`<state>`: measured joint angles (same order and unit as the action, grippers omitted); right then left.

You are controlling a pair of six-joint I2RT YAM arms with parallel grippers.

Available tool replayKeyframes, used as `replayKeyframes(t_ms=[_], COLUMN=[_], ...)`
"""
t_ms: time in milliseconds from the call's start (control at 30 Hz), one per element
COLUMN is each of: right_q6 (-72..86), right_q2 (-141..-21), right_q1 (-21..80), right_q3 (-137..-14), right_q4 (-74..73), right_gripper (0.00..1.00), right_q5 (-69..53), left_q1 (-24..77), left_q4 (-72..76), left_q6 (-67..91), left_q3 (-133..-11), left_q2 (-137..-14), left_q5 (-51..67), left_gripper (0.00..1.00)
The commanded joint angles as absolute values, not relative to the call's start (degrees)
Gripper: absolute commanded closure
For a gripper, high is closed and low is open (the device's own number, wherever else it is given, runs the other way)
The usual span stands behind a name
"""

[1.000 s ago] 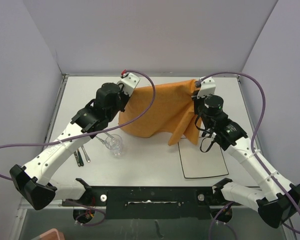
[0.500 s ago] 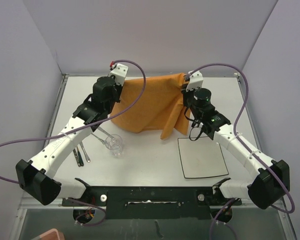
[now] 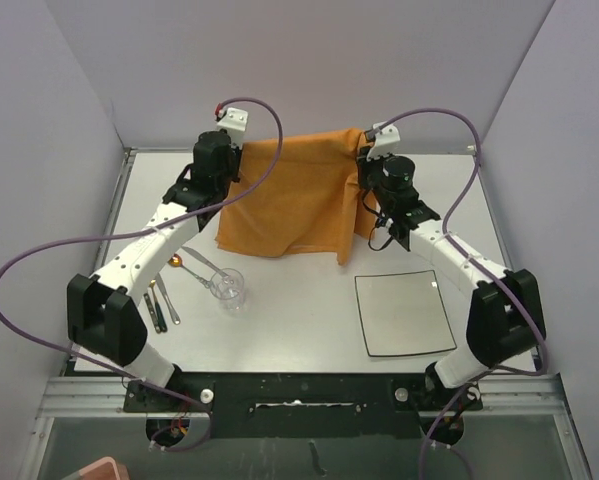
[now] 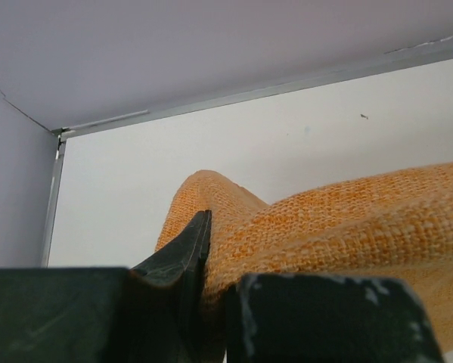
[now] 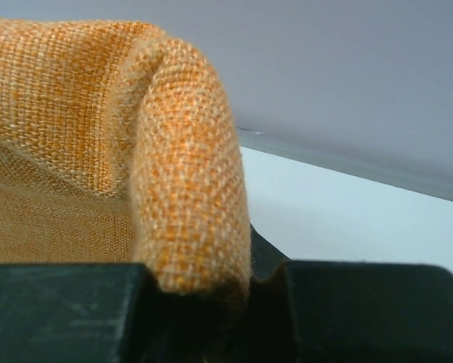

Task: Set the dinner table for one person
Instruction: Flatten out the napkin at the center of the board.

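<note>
Both arms have swung away from the near edge and carried the orange cloth mat point(image 3: 297, 195) toward the far edge of the surface point(image 3: 299, 325). A second ago it already hung spread out. It is still drawn out wide between the left claw point(image 3: 242, 153) and the right claw point(image 3: 365, 152). Each claw is closed tight on an upper corner, as both wrist views confirm. The square white plate point(image 3: 404, 313), whose far corner the cloth overlapped before, now lies fully uncovered near the right near corner.

As I judge it, the mat is being opened out for laying and is not yet flat. One flap is still folded under on its right side, and its lower hem probably brushes the surface.

The cloth is a coarse, open burlap-like weave, limp and fuzzy-edged. The surface is matte white with thin metal edging. A clear glass point(image 3: 230, 289) and slim cutlery point(image 3: 160, 300) wait near the left edge.
</note>
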<state>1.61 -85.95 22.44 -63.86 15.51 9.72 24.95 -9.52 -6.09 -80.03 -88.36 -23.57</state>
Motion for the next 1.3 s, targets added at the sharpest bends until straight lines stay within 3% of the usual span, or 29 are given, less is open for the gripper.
replayKeyframes(t_ms=[0,233,567,833,967,1100,1267], right_q6=[1.62,-0.27,0.78,-1.77,-1.34,3.86,12.65], right_q2=[-91.39,-99.56,-105.56,-108.92,-109.22,-105.10,-91.85], right_q1=[16.13,13.79,12.00,11.87,11.87,12.79,20.78], right_q3=[-68.58,-71.90,-80.88,-91.32,-90.22,-74.96,-42.83], right_q4=[24.62,30.20,33.71,36.49,37.58,41.06,49.96], right_gripper=[1.00,1.00,1.00,1.00,1.00,1.00,1.00], right_q5=[14.67,10.68,4.98,-8.27,-15.02,-18.11,-10.61], left_q1=[18.96,19.01,18.61,18.41,18.87,20.49,29.63], left_q4=[-3.70,-9.58,-8.85,-6.96,-9.45,-16.61,-18.25], left_q6=[0.07,2.51,2.34,1.77,2.54,7.07,18.75], left_q3=[-90.87,-105.25,-112.84,-123.75,-127.96,-116.29,-81.34], left_q2=[-92.71,-105.24,-110.80,-113.37,-114.05,-111.08,-95.75], left_q5=[-30.02,-28.88,-29.09,-21.90,-20.03,-17.43,-27.09], left_gripper=[1.00,1.00,1.00,1.00,1.00,1.00,1.00])
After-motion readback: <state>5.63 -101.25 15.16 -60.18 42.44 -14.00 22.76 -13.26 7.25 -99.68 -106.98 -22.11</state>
